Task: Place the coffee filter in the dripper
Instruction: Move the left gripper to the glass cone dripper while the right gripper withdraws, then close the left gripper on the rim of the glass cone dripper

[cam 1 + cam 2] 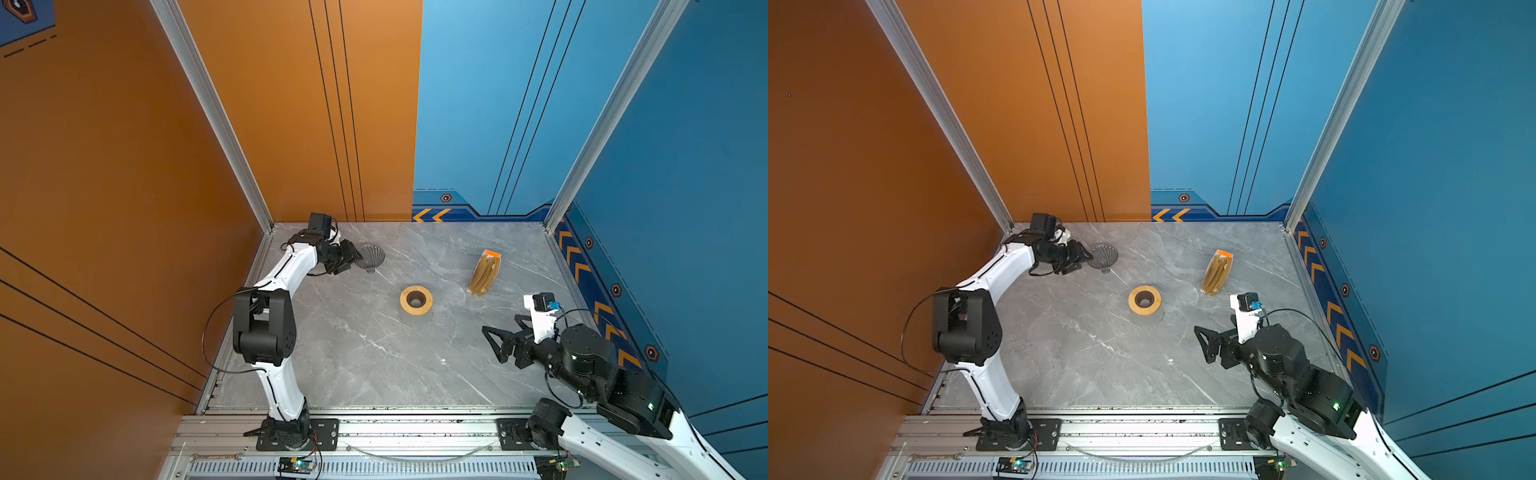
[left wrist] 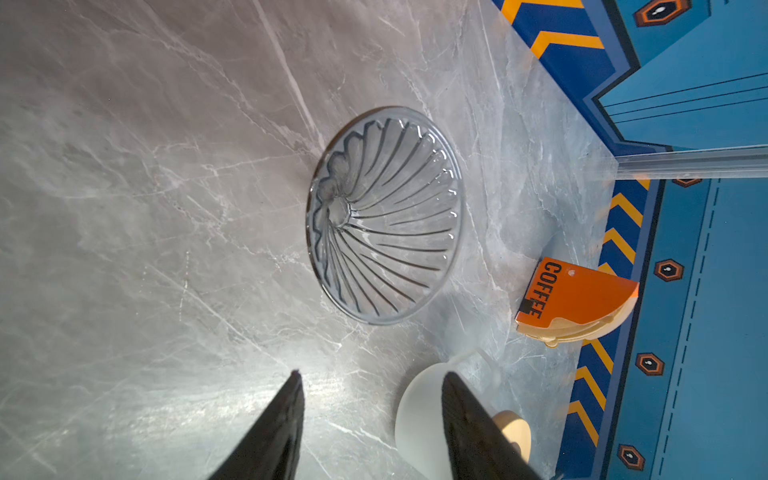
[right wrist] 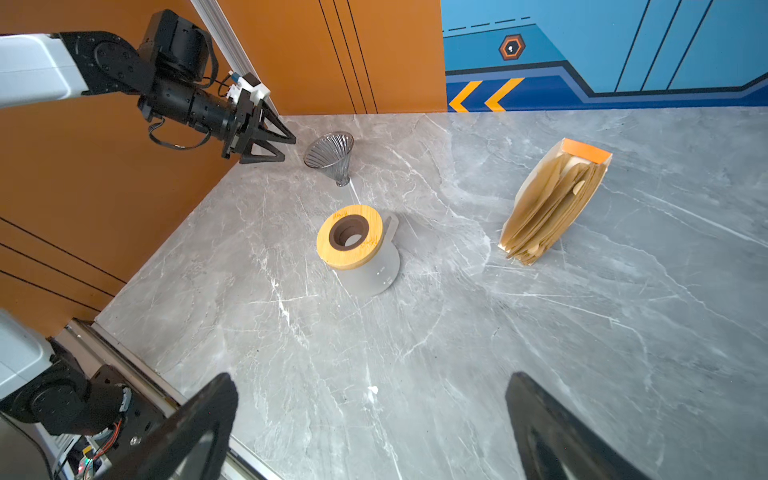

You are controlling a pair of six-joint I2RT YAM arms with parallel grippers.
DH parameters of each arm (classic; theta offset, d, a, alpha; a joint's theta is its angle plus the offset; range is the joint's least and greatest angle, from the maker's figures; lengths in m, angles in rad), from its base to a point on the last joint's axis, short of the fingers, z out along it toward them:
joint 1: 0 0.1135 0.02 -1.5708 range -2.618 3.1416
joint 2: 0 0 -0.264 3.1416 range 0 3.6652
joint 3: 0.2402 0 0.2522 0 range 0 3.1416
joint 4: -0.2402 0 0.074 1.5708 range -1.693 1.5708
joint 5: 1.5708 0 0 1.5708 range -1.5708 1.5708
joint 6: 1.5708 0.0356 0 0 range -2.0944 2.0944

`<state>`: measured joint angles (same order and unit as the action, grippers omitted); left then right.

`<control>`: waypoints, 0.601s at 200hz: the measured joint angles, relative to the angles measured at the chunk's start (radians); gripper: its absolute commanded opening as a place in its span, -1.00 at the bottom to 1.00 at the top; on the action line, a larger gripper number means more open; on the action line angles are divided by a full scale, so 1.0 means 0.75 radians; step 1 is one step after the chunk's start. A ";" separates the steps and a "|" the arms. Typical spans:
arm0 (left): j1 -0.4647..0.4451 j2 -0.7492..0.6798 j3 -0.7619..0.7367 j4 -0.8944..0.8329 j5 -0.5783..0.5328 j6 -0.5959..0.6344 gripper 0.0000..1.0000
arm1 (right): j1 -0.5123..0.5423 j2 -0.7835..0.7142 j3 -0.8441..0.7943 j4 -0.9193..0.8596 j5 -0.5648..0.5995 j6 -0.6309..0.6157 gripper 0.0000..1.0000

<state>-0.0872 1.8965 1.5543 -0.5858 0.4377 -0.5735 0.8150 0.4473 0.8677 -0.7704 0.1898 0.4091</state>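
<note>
Dripper [image 1: 372, 257] beside L end effector [image 1: 354, 262], apart?

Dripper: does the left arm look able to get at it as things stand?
Probably yes. The left gripper hangs open just short of the dripper, whose mouth faces it, with only bare tabletop between them.

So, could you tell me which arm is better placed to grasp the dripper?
Left: the left gripper, open, is just beside the dripper; the right gripper is across the table, near the front.
</note>
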 measured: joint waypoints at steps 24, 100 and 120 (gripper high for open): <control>0.003 0.062 0.043 0.003 0.000 0.000 0.06 | -0.004 -0.077 0.000 -0.034 0.018 -0.015 0.99; 0.011 0.188 0.141 0.014 -0.001 -0.031 -0.02 | -0.004 -0.092 0.000 -0.081 0.105 -0.023 0.99; 0.017 0.216 0.153 0.015 -0.001 -0.040 -0.05 | -0.004 -0.081 0.000 -0.082 0.106 -0.023 0.99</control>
<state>-0.0746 2.0586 1.6688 -0.5747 0.4374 -0.6037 0.8124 0.3862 0.8677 -0.8318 0.2691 0.3916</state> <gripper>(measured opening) 0.484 0.996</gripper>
